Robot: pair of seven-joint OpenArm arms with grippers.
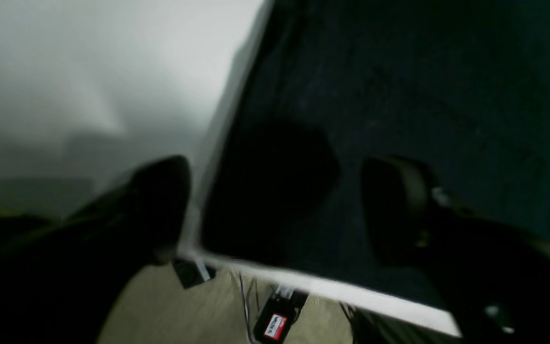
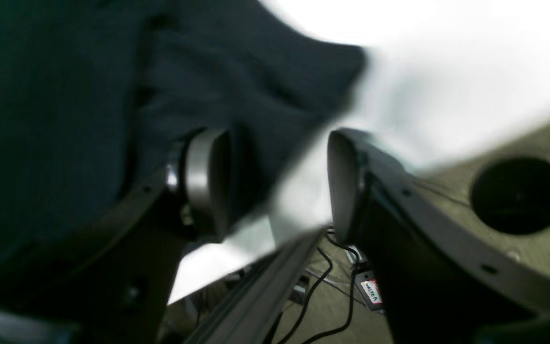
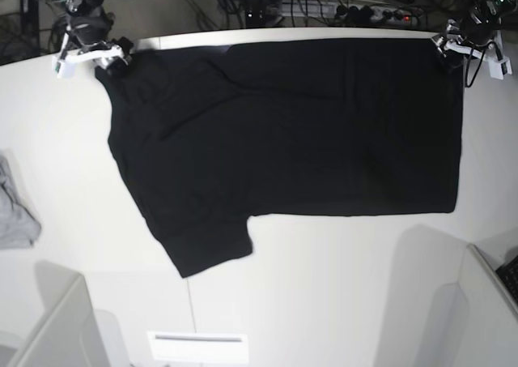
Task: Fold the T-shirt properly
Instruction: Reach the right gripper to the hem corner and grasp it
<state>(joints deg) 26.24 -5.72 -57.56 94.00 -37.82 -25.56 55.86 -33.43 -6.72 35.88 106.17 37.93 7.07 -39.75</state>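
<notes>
The black T-shirt (image 3: 283,132) lies flat across the white table (image 3: 324,286), one sleeve (image 3: 206,249) sticking out toward the front left. No print shows. My right gripper (image 3: 109,55) is at the shirt's far-left corner. In the right wrist view it (image 2: 275,181) is open, with a fold of the dark cloth (image 2: 41,95) lying loose between the pads. My left gripper (image 3: 449,47) is at the far-right corner. In the left wrist view it (image 1: 275,205) stands wide open over the shirt's edge (image 1: 399,71) at the table's rim, gripping nothing.
A small light-grey cloth (image 3: 16,213) lies at the table's left edge. Cables and a power strip (image 3: 364,10) run behind the far edge. White panels stand at the front left (image 3: 57,326) and front right (image 3: 486,302). Floor with wires (image 2: 332,296) shows below the table.
</notes>
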